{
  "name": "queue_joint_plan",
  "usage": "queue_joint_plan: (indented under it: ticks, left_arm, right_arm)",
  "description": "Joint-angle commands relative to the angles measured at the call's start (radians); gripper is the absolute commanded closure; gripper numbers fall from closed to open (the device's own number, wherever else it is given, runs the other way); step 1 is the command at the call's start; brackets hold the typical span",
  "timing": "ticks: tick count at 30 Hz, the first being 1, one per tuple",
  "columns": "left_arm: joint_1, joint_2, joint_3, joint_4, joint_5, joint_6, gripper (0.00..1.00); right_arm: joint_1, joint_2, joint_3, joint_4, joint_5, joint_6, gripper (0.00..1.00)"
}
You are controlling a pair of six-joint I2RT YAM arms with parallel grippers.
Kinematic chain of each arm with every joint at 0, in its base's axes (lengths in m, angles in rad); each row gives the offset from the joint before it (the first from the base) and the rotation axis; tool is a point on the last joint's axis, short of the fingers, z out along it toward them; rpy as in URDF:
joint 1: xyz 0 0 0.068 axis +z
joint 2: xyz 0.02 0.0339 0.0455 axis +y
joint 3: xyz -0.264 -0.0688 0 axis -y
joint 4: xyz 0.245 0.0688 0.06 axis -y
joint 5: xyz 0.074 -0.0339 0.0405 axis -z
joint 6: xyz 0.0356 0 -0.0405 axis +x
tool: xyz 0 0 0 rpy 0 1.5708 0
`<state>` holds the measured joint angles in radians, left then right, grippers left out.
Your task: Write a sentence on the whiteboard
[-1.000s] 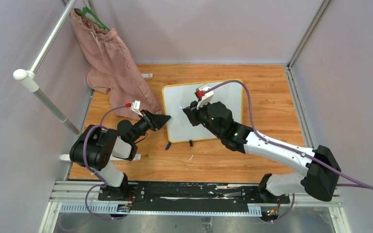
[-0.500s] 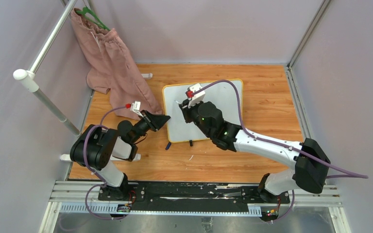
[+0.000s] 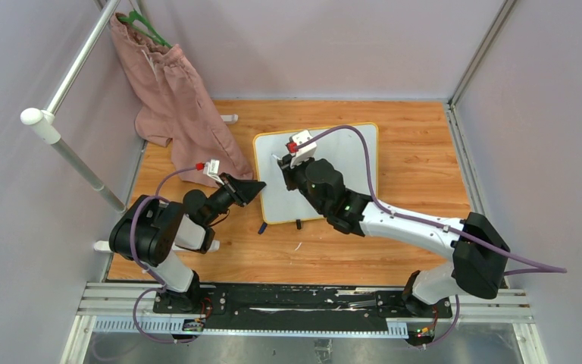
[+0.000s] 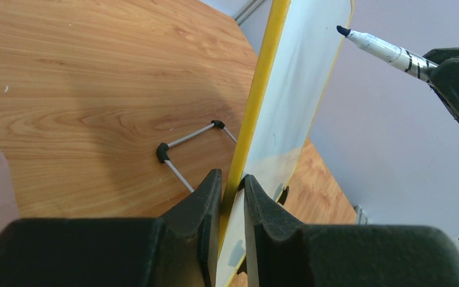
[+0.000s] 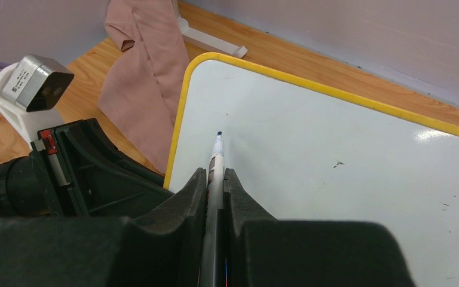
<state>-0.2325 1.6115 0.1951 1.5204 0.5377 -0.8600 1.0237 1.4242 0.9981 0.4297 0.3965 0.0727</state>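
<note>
The whiteboard [image 3: 356,152], white with a thin yellow frame, stands propped at a slant in the middle of the wooden table. My left gripper [image 3: 261,184] is shut on its left edge, and the wrist view shows both pads pinching the yellow frame [image 4: 263,89] at the left gripper [image 4: 232,179]. My right gripper [image 3: 284,168] is shut on a marker [image 5: 217,155] whose dark tip points at the board's upper left area [image 5: 334,149]. I cannot tell whether the tip touches. No sentence shows on the board, only a few small specks.
A pink garment [image 3: 174,98] hangs on a green hanger from a white pole [image 3: 61,129] at the back left, its hem reaching the table beside the board. A thin wire stand [image 4: 188,146] sits behind the board. A small dark cap [image 3: 261,227] lies near the board's front left corner.
My right arm carried the marker leftward across the board toward its upper left. My left gripper's jaws closed onto the board's left edge.
</note>
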Motion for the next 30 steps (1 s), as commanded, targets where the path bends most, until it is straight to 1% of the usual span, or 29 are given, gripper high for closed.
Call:
queue_joint_plan:
  ticks: [1,9,16,23,30]
  left_arm:
    - [-0.011,-0.004,-0.019,0.029,-0.001,0.031,0.94]
    - [-0.011,-0.015,-0.024,0.03,-0.002,0.039,1.0]
    - [-0.011,-0.023,-0.026,0.029,-0.004,0.046,1.0]
    - [-0.011,-0.03,-0.032,0.029,-0.002,0.055,1.0]
    - [-0.012,-0.039,-0.033,0.029,0.001,0.059,1.0]
  right_arm:
    - [0.021,0.009,0.023,0.053,0.02,-0.019,1.0]
    - [0.022,-0.04,-0.042,0.05,0.04,-0.024,1.0]
    - [0.022,-0.07,-0.091,0.067,0.021,-0.025,1.0]
    - [0.026,-0.045,-0.059,0.102,-0.007,-0.034,1.0]
    - [0.026,-0.003,-0.014,0.098,-0.007,-0.037,1.0]
